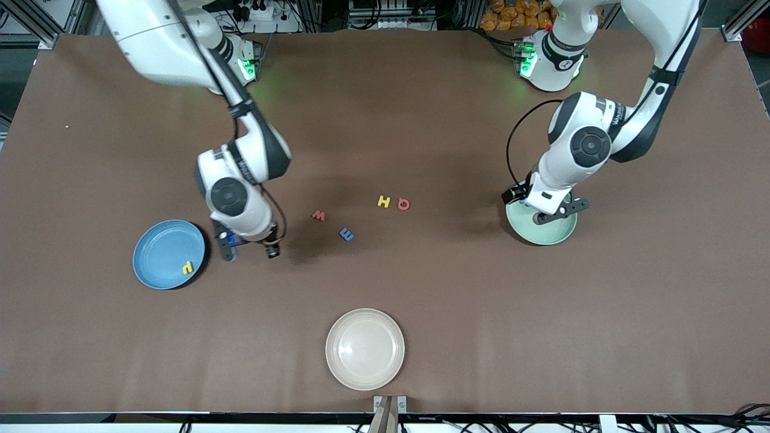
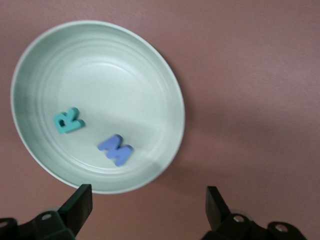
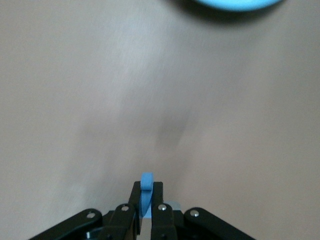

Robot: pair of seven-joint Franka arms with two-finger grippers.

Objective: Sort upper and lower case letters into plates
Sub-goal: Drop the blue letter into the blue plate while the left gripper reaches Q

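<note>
Letters are partly sorted: a teal R [image 2: 67, 121] and a blue M [image 2: 115, 149] lie in the mint plate [image 1: 556, 233], a yellow one [image 1: 188, 267] in the blue plate [image 1: 159, 255]. Four remain on the counter [image 1: 421, 288]: W [image 1: 318, 215], E [image 1: 346, 234], H [image 1: 384, 201], Q [image 1: 403, 204]. The right end effector [image 1: 249, 245], beside the blue plate, pinches a blue letter [image 3: 146, 192]. The left end effector [image 2: 147, 210] hangs spread over the mint plate's edge. No brand is legible.

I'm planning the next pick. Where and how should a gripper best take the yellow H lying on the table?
Probably straight down from above: the yellow H lies flat, so no side offers a hold. Close the fingers across its two outer uprights, staying clear of the red letter close beside it toward the left arm's end.
</note>
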